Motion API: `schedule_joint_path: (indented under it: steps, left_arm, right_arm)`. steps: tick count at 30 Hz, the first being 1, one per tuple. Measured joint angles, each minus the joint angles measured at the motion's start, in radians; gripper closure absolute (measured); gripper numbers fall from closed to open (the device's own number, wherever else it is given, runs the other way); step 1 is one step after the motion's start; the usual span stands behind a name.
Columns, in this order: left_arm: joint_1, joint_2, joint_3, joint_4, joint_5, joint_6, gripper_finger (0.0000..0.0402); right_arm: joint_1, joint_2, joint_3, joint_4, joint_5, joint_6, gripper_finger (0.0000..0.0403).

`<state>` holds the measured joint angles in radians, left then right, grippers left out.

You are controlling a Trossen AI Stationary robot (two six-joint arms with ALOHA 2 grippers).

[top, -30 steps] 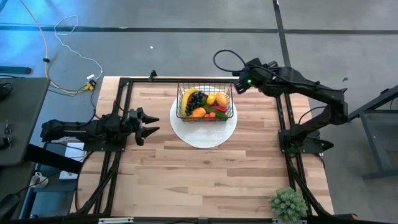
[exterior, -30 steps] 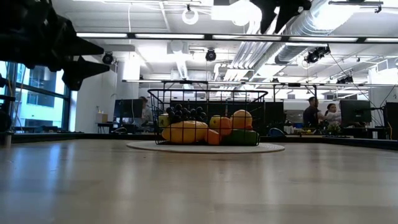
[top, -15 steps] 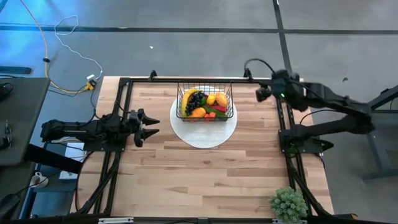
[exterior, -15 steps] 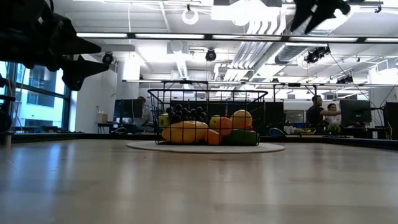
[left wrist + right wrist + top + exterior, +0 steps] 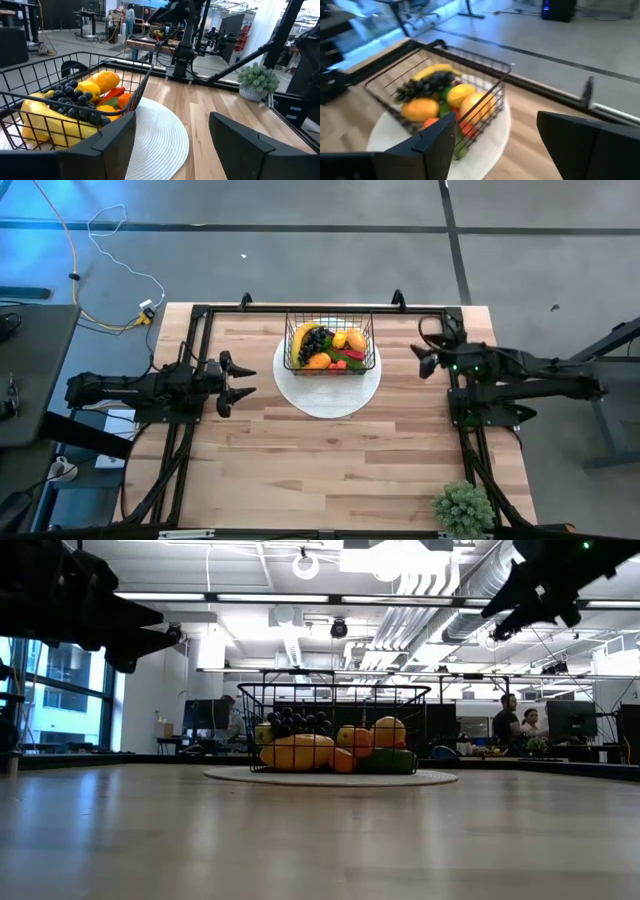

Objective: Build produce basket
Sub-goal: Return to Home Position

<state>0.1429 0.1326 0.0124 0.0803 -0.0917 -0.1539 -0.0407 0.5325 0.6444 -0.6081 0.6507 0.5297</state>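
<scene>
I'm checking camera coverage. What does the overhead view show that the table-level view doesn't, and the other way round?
Only overhead: the potted plant at a table corner and the floor cables. Only table-level: the room behind, with people. Both: the basket of produce on the white disc, with the left pincer and right pincer open on either side.

A white round disc (image 5: 328,398) lies on the wooden tabletop (image 5: 320,465), near its far edge. A spiky green plant (image 5: 463,507) stands at the near right corner. Cables (image 5: 110,225) trail across the grey floor (image 5: 300,205).
</scene>
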Motion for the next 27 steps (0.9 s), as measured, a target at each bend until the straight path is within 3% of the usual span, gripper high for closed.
schedule_joint_path:
  steps: [9,18,27]
  left_arm:
    - [0.0,0.0,0.0,-0.002,-0.002,0.0,0.0163]
    - [0.0,0.0,0.0,-0.002,-0.002,0.0,0.0163]
    - [0.0,0.0,0.0,-0.002,-0.002,0.0,0.0163]
  right_arm:
    - [0.079,-0.156,-0.265,0.296,-0.173,-0.091,0.0149]
    - [0.104,-0.241,-0.419,0.545,-0.468,-0.237,0.0149]
    - [0.103,-0.357,-0.554,0.599,-0.537,-0.198,0.0149]
